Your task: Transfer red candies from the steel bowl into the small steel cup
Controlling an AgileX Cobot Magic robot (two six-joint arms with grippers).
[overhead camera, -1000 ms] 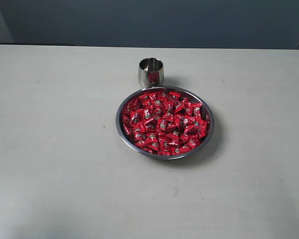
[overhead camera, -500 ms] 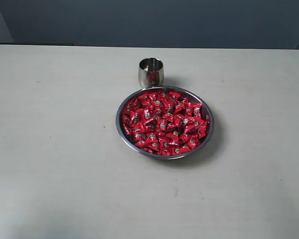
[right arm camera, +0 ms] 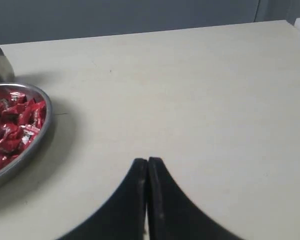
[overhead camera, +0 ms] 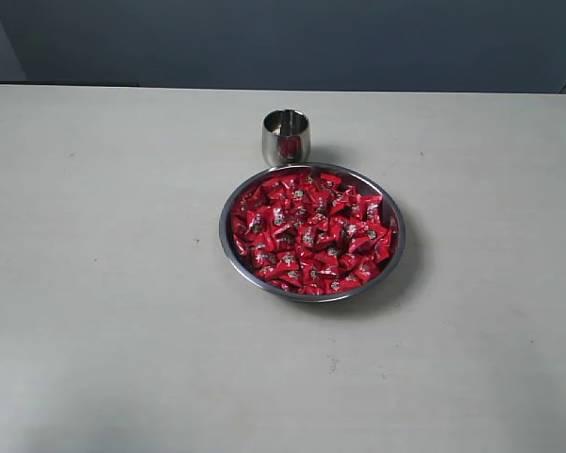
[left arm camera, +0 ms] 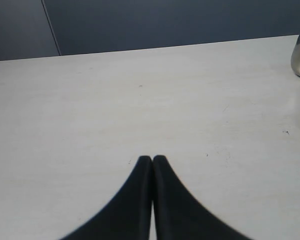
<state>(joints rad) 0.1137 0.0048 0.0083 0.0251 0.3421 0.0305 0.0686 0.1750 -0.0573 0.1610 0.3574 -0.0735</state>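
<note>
**Transfer not begun: bowl full, both claws clenched and empty**

Progress. The steel bowl (overhead camera: 224, 232) sits near the middle of the table (overhead camera: 104, 283), heaped with the red candies (overhead camera: 311, 231), which cover its floor almost to the rim. The small steel cup (overhead camera: 286, 139) stands upright just beyond the bowl's far rim, very close to it; whether the two touch cannot be told. The cup's side shows a red patch, most likely a reflection of the pile. What can be seen of its inside looks grey, though the view is too shallow to rule out a candy at the bottom. No candy lies loose on the table. Judgement: nothing visible has been moved across, so the whole job is left to do: pick, carry, drop, and repeat.

Claws. Neither arm shows in the exterior view.
- Left gripper (left arm camera: 151, 159): jaws pressed together, tips meeting, nothing between them. It hangs above bare tabletop, well apart from the cup and bowl, which only peek in at the edge of its wrist view.
- Right gripper (right arm camera: 148, 161): likewise clenched and empty, over bare table, with the bowl and some candies off to one side, not touching anything.

Either claw would need to open before a first pick.
</note>
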